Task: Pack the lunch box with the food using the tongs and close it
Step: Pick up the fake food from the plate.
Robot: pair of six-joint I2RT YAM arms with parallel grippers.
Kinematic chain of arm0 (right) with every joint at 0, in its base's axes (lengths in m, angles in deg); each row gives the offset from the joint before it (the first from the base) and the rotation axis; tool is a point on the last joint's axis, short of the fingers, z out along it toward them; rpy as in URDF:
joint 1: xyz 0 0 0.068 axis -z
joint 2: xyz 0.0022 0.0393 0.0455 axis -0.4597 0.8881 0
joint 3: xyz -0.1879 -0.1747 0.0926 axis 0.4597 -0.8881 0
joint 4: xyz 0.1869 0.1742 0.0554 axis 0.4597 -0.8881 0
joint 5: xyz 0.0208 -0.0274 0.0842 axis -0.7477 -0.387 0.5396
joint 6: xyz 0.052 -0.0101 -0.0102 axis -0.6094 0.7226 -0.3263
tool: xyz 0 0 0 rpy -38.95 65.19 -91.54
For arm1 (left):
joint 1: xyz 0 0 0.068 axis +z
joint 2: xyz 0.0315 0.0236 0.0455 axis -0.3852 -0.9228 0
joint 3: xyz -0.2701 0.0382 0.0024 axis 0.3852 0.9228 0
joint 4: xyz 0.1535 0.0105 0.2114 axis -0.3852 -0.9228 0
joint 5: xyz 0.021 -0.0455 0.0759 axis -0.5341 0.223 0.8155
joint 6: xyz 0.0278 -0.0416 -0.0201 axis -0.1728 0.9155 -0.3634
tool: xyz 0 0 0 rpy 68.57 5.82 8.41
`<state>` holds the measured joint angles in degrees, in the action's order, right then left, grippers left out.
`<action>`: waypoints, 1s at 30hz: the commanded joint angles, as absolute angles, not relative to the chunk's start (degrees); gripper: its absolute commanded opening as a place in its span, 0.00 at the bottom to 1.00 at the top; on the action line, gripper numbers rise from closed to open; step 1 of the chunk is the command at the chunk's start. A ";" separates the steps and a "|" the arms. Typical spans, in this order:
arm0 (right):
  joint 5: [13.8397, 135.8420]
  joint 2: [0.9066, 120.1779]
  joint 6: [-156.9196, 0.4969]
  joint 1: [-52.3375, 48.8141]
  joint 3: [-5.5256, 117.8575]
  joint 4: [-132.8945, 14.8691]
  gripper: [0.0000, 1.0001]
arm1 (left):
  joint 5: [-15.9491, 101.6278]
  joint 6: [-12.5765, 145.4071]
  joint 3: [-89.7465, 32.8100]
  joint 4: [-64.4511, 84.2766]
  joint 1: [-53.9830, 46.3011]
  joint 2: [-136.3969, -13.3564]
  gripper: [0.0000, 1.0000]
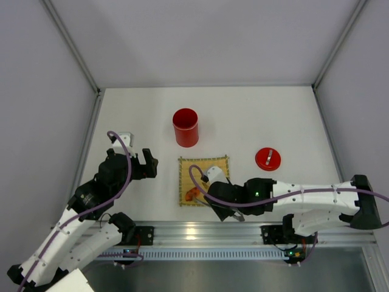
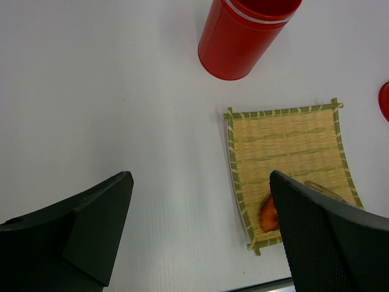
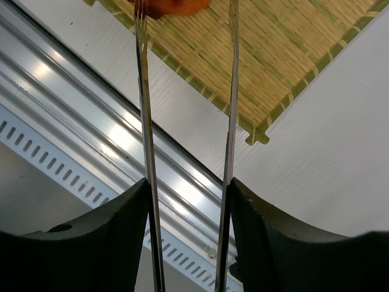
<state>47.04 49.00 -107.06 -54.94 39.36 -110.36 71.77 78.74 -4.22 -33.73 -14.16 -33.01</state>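
Note:
The red lunch box [image 1: 185, 126] [image 2: 243, 36] stands upright and uncovered behind the bamboo mat [image 1: 206, 170] [image 2: 285, 146] [image 3: 273, 55]. Its red lid [image 1: 268, 159] lies flat to the right of the mat. One red-orange food slice [image 1: 191, 194] [image 2: 268, 214] [image 3: 176, 6] rests on the mat's near left corner. My right gripper [image 1: 220, 205] [image 3: 189, 185] is shut on the silver tongs [image 3: 146, 121], one arm against each finger. The tong arms stand spread, their tips over the mat, the left tip at the slice. My left gripper [image 1: 144, 163] [image 2: 200, 182] hangs open and empty left of the mat.
A metal rail [image 1: 200, 231] [image 3: 91, 121] runs along the table's near edge, just under the right gripper. White walls close in the table on the left, right and back.

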 commanded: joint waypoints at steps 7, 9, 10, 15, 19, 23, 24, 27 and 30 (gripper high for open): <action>47.34 50.39 -107.34 -56.66 39.42 -108.69 0.53 | 72.55 78.92 -3.85 -32.09 -14.34 -33.04 0.99; 47.42 50.74 -107.26 -56.66 39.42 -108.60 0.53 | 72.63 78.92 -3.85 -32.09 -14.43 -32.87 0.99; 47.25 50.83 -107.08 -56.66 39.42 -108.34 0.53 | 72.63 78.83 -3.76 -32.18 -14.43 -32.87 0.99; 46.72 52.06 -106.64 -56.57 40.03 -108.07 0.54 | 72.63 78.92 -3.85 -32.18 -14.43 -32.87 0.99; 45.76 52.67 -106.47 -56.48 40.65 -107.90 0.55 | 72.63 78.92 -3.76 -32.09 -14.43 -32.87 0.99; 45.58 53.29 -105.68 -55.61 41.35 -107.02 0.55 | 72.63 78.83 -3.85 -32.18 -14.43 -32.96 0.99; 45.58 53.38 -105.59 -55.52 41.44 -106.85 0.55 | 72.63 78.92 -3.85 -32.18 -14.52 -32.87 0.99; 45.58 53.47 -105.15 -55.16 41.88 -106.14 0.55 | 72.63 78.92 -3.76 -32.18 -14.52 -32.87 0.99; 45.75 53.38 -104.80 -54.73 42.40 -105.44 0.54 | 72.63 78.92 -3.76 -32.18 -14.52 -32.87 0.99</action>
